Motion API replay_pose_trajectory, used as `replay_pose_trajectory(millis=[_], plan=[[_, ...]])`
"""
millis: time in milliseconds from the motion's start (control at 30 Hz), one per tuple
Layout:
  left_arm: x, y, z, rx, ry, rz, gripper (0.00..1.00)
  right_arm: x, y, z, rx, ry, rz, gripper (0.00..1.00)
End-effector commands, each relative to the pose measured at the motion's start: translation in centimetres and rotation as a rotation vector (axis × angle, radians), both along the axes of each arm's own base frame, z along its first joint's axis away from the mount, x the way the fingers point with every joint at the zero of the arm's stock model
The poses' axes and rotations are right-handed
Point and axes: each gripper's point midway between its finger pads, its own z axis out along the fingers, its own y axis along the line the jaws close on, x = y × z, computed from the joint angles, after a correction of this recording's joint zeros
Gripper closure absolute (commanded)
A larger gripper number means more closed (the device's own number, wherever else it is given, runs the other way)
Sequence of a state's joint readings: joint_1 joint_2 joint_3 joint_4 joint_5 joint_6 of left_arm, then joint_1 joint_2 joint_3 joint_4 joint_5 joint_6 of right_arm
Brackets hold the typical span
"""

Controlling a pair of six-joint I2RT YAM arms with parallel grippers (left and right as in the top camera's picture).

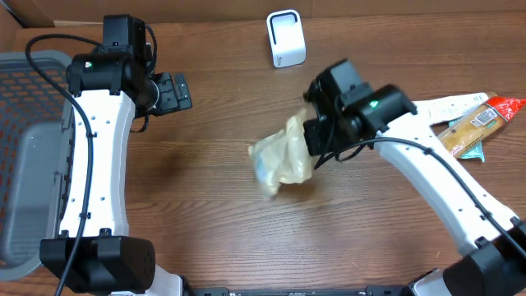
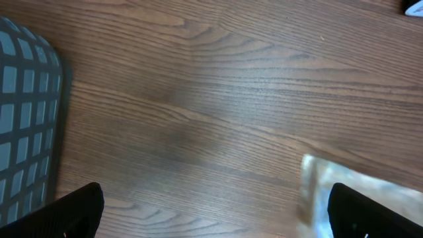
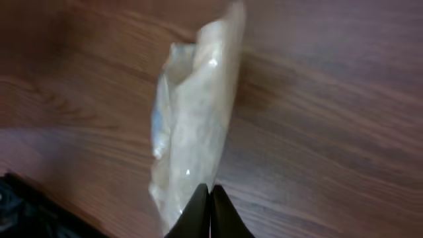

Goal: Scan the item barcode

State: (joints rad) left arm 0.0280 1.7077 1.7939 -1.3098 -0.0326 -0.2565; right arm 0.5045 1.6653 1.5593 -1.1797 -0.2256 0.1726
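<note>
At mid-table the right tool (image 3: 210,206), clamped tight on a thin edge of the pale packet (image 1: 282,158), could let it slip or sag away from the far white scanner (image 1: 286,39), while the left tool (image 1: 174,90) stands wide open, empty.

no text can be read: print on the snack packets (image 1: 472,123) is too small, the pale bag (image 1: 283,156) blurred

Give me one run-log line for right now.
right gripper: shut on pale pouch | left gripper: open, empty | white scanner: far side, pouch not at it
</note>
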Motion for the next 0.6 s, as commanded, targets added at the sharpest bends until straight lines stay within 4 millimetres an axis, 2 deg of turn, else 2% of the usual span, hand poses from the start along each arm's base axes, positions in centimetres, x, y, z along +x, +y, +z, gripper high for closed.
replay_pose_trajectory(millis=[0, 133, 233, 400, 567], plan=[[0.2, -0.2, -0.2, -0.012, 0.003, 0.007, 0.0, 1.2, -0.8, 4.7, -0.032, -0.126, -0.016, 0.96], [0.2, -0.2, -0.2, -0.011, 0.003, 0.007, 0.01, 0.5, -0.6, 6.7, -0.077, -0.17, 0.003, 0.96], [0.2, -0.2, -0.2, -0.012, 0.003, 0.007, 0.0, -0.5, 1.2, 6.3, -0.102, -0.179, 0.057, 0.96], [0.2, -0.2, -0.2, -0.011, 0.003, 0.007, 0.0, -2.3, 5.3, 3.3, -0.129, -0.115, 0.124, 0.96], [0.2, -0.2, -0.2, -0.012, 0.003, 0.007, 0.0, -4.6, 9.4, -1.8, -0.184, -0.012, 0.223, 0.96]])
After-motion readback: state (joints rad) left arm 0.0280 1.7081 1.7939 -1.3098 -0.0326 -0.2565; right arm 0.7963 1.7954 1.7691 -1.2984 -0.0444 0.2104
